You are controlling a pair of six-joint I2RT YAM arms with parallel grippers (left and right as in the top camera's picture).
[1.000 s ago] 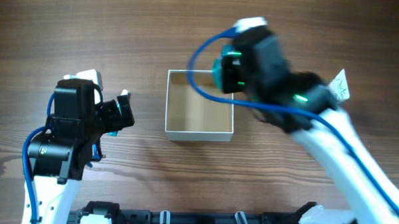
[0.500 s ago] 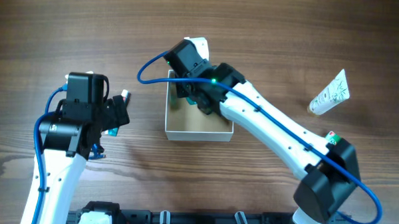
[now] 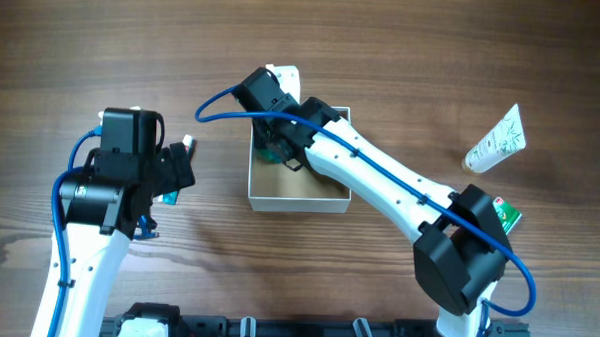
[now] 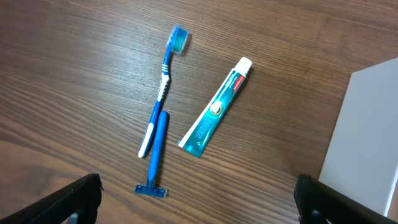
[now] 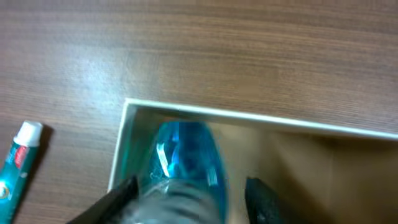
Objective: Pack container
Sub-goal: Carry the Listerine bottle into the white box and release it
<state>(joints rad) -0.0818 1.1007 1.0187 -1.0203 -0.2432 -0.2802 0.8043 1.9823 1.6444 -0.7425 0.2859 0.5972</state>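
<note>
— Motion on the right side: what is changing?
— The right gripper (image 5: 189, 199) is dipping into the container (image 3: 299, 204). A second ago it was hanging over the box's far right rim. Now it is reaching into the far left corner, jaws releasing the blue bottle (image 5: 186, 155).
— And the container?
— It is sitting mid-worktop, a little toward the far edge.
— Left side?
— The left gripper (image 3: 183, 169) is hovering where it was half a second ago, jaws spread wide and holding nothing, above the toothbrush (image 4: 163, 87), razor (image 4: 155, 155) and toothpaste (image 4: 216, 107) toward the left edge.
— Meaning?
— The bottle is nearly packed, I'd judge, and letting go is happening now. Those three are waiting, and so is the white tube (image 3: 496, 142) near the right edge.
</note>
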